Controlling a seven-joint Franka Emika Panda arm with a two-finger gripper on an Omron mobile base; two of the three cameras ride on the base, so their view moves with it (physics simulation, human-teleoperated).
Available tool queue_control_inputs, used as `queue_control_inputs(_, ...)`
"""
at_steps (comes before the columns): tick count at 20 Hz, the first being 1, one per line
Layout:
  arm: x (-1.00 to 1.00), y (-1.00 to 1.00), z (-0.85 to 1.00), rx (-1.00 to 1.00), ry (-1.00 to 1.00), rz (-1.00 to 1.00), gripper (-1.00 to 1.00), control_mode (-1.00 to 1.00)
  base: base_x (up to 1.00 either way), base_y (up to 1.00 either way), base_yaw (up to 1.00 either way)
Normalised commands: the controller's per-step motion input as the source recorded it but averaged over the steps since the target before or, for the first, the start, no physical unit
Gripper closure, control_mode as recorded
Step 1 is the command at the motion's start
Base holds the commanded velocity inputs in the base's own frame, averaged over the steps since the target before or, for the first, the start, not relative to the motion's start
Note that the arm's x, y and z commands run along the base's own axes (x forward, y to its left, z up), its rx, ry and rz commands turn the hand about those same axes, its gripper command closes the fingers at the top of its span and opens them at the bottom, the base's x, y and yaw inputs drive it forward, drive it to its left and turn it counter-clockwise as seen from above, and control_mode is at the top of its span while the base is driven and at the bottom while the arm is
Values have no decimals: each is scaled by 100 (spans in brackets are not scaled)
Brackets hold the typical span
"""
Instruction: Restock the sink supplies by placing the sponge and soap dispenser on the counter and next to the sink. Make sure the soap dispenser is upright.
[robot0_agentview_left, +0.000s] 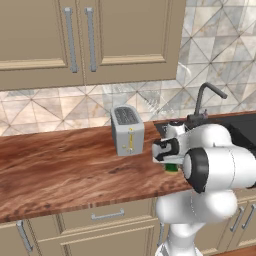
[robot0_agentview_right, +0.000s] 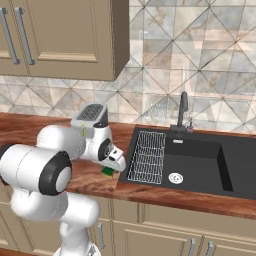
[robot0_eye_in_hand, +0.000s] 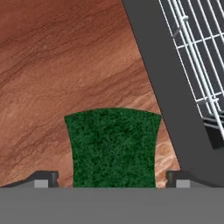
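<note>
Hand view shows the sponge (robot0_eye_in_hand: 113, 146) flat on the brown wood counter (robot0_eye_in_hand: 57, 65) beside the sink (robot0_eye_in_hand: 168, 100), between the gripper's (robot0_eye_in_hand: 113, 178) wide-apart, let-go fingers.

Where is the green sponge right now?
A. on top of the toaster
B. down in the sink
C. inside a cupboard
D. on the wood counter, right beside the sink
D: in the hand view the sponge lies flat on the counter, just beside the dark rim of the sink.

arm bent low, gripper (robot0_eye_in_hand: 113, 178) jaws spread wide
</note>
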Motion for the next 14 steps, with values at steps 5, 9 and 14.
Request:
queue_control_inputs(5,-40,0,72,0,-17,-3,-100,-100,0,0,0)
queue_control_inputs(9,-54,0,68,0,-16,-3,-100,-100,0,0,0)
queue_control_inputs(14,-67,0,63,0,-15,-5,-100,-100,0,0,0)
